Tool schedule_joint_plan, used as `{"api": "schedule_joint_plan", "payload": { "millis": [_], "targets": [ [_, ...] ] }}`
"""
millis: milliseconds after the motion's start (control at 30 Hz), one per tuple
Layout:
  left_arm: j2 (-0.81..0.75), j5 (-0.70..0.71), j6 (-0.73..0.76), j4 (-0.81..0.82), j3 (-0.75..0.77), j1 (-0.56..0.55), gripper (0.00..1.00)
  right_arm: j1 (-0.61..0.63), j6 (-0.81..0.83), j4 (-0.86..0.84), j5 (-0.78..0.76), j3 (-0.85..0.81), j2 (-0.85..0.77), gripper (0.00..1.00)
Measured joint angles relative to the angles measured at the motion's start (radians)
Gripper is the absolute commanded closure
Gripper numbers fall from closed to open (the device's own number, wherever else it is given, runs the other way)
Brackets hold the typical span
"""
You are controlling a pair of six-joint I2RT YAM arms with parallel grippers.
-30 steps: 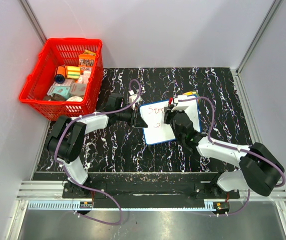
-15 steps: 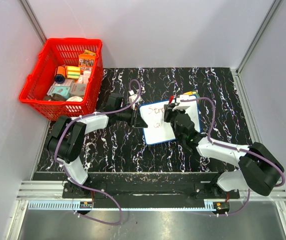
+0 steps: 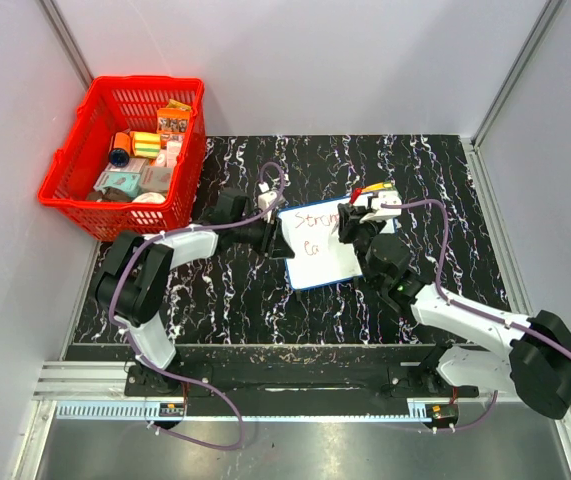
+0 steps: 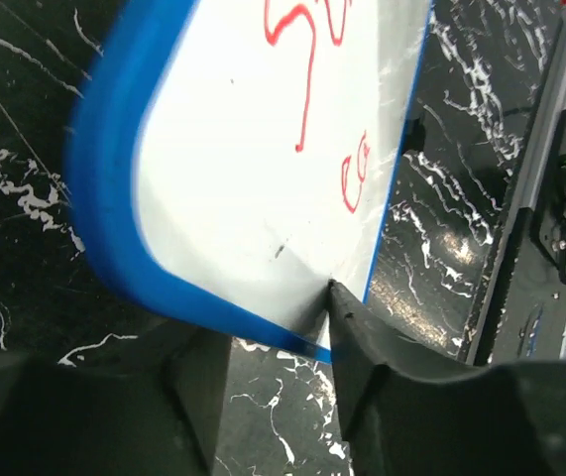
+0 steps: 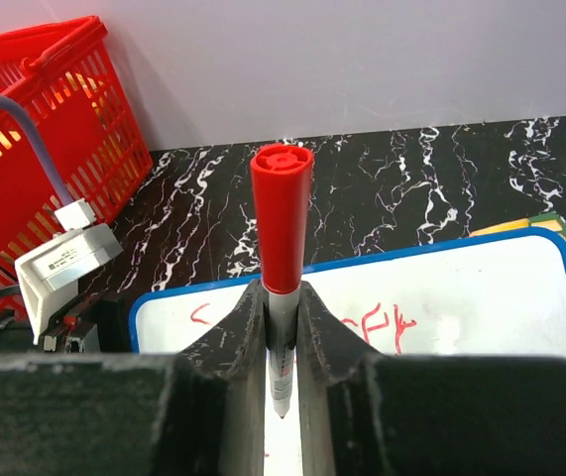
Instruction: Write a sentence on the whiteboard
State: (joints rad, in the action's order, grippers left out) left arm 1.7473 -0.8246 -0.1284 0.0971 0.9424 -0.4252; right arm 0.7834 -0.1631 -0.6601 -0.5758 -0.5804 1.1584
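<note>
Top external view
- Whiteboard (image 3: pixel 327 262): lies flat on the black marbled table (image 3: pixel 445 180), centre of frame, slightly skewed.
- Sentence (image 3: pixel 312 217): red scrawl in two short lines in the board's upper left part.
- Left gripper (image 3: pixel 277 238): at the board's left edge; finger spread not legible from here.
- Right gripper (image 3: pixel 350 222): over the board's upper right part, carrying a marker (image 3: pixel 359 190) with its red end toward the frame top.
- Red basket (image 3: pixel 65 195): upper left, holding assorted packets, well apart from the board.

Left wrist view
- Whiteboard (image 4: pixel 253 169): fills the upper centre; its blue rounded corner runs into the gap between the fingers.
- Sentence (image 4: pixel 307 99): red strokes at top, a smaller mark below.
- Left gripper (image 4: pixel 278 327): fingers (image 4: pixel 362 367) partly apart, one tip touching the white surface. Whether the board is clamped cannot be told.

Right wrist view
- Right gripper (image 5: pixel 281 293): fingers closed tight on the marker (image 5: pixel 283 198), which stands upright between them, red end up.
- Whiteboard (image 5: pixel 481 288): lower half of frame, behind the fingers.
- Sentence (image 5: pixel 377 322): red strokes on both sides of the fingers.
- Red basket (image 5: pixel 45 119): upper left.
</note>
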Motion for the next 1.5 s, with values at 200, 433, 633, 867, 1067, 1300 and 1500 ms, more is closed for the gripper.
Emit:
{"api": "schedule_joint_plan", "payload": {
  "millis": [200,433,633,867,1067,1300,1500],
  "targets": [
    [-0.005,0.07,0.055,-0.03,-0.018,-0.01,0.32,0.0,0.006,0.021,0.0,0.003,-0.003,1.0],
    [-0.069,0.154,0.069,-0.041,-0.08,-0.01,0.1,0.0,0.013,0.052,0.001,0.003,-0.043,1.0],
    [-0.304,0.307,0.047,-0.061,-0.201,-0.011,0.03,0.0,0.009,0.084,0.025,0.003,-0.095,1.0],
    [-0.717,0.437,0.003,-0.084,-0.236,-0.084,0.01,-0.001,-0.03,0.144,0.155,0.003,-0.187,1.0],
    [-0.689,0.374,-0.021,-0.021,-0.111,-0.197,0.01,-0.002,-0.1,0.187,0.301,0.002,-0.269,1.0],
    [-0.478,0.303,-0.042,0.085,-0.009,-0.273,0.04,-0.003,-0.169,0.196,0.385,0.001,-0.309,1.0],
    [-0.367,0.255,-0.081,0.163,0.005,-0.296,0.58,-0.003,-0.201,0.203,0.405,-0.001,-0.334,1.0]
  ]
}}
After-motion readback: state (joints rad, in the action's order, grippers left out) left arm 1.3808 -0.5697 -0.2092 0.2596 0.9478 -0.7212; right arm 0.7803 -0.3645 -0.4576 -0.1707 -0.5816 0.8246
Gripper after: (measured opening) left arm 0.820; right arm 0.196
